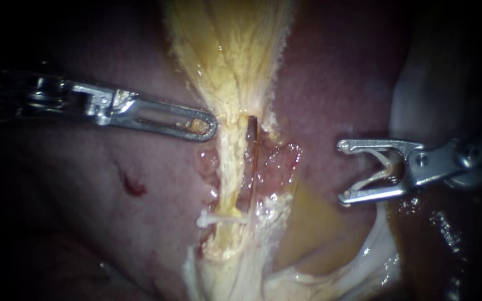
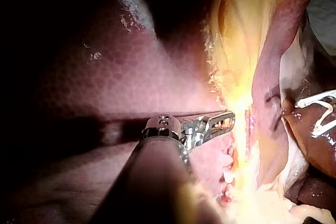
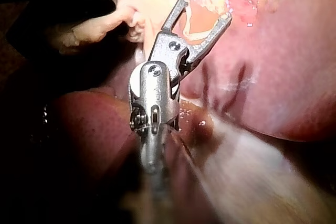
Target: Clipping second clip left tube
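Approach stage for the second clip. Our right instrument (image 1: 342, 173), a slim steel shaft coming in level from the right, has its jaws spread wide, both bearing on the open white clip (image 1: 385, 169) cradled between them. Ahead of those jaws and well apart runs the pale yellow, cord-like left tube (image 1: 229, 173), already crossed by a closed white clip (image 1: 221, 219). Our left instrument (image 1: 208, 127), lying level from the left, has its slotted jaws pinching the edge of the yellow fibrous tissue (image 1: 230, 56) at its tip. Next, we judge, the open clip must advance until it straddles the tube beside the closed one, clear of the dark red liver (image 1: 140, 223).
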`<state>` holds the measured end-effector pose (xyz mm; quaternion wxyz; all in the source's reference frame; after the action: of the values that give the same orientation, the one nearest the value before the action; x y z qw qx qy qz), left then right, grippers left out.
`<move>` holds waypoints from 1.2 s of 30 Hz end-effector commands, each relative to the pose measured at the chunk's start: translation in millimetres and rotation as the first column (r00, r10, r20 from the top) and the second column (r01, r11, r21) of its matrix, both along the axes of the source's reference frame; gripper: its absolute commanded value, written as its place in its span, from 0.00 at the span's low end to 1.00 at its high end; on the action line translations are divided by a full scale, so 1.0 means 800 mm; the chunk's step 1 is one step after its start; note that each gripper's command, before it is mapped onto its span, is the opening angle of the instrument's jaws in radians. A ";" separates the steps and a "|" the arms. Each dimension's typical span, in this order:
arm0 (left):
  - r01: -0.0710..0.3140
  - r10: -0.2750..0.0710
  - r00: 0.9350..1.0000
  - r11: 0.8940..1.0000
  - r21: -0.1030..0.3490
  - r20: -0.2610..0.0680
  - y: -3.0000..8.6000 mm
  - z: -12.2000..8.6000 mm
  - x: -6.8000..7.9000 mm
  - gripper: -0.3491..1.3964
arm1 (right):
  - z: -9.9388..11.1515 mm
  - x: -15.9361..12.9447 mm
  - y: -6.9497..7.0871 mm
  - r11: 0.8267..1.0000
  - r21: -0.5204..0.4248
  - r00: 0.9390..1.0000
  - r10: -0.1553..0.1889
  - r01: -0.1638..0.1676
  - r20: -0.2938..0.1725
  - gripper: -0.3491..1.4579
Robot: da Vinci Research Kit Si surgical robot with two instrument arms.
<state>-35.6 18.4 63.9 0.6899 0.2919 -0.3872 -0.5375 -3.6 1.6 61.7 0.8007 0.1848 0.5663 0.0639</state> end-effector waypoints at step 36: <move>0.035 -0.035 0.999 0.999 0.005 0.001 0.0023 -0.0100 0.0077 0.00 | 0.0004 0.0027 -0.0011 1.000 0.002 0.999 -0.021 0.021 -0.030 0.47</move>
<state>-29.4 20.2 55.9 0.6792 0.2874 -0.3914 -0.5503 -1.0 0.5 62.1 0.7907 0.1944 0.5781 0.0526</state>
